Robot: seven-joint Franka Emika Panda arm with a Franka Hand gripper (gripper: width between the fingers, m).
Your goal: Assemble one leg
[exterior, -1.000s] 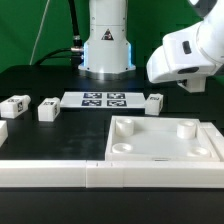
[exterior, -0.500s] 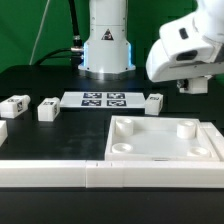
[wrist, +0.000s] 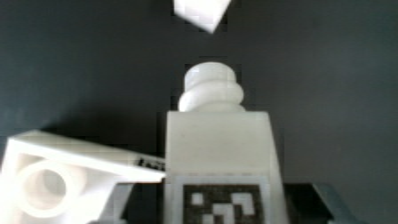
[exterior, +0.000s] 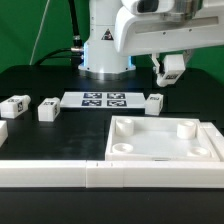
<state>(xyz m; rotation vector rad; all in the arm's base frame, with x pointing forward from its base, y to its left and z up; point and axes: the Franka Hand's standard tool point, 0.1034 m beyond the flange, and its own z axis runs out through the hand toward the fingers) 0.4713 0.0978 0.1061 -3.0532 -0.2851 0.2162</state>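
My gripper (exterior: 168, 68) hangs above the table at the back right and is shut on a white leg (wrist: 222, 140). In the wrist view the gripper (wrist: 222, 207) clamps the leg's tagged block end, and its rounded threaded tip points away. The white square tabletop (exterior: 160, 146) lies at the front right with round corner sockets. One of its corners (wrist: 63, 172) shows beside the held leg in the wrist view. Three more legs lie on the table: two at the exterior view's left (exterior: 15, 104) (exterior: 47, 110) and one (exterior: 153, 103) below the gripper.
The marker board (exterior: 105, 98) lies at the middle back, in front of the robot base (exterior: 106, 45). A long white bar (exterior: 60, 174) runs along the front edge, with a side piece (exterior: 2, 130) at the left. A white scrap (wrist: 205, 12) shows far off in the wrist view.
The arm has swung from the exterior view's far right toward the middle. The gripper now hangs higher, above the leg next to the marker board.
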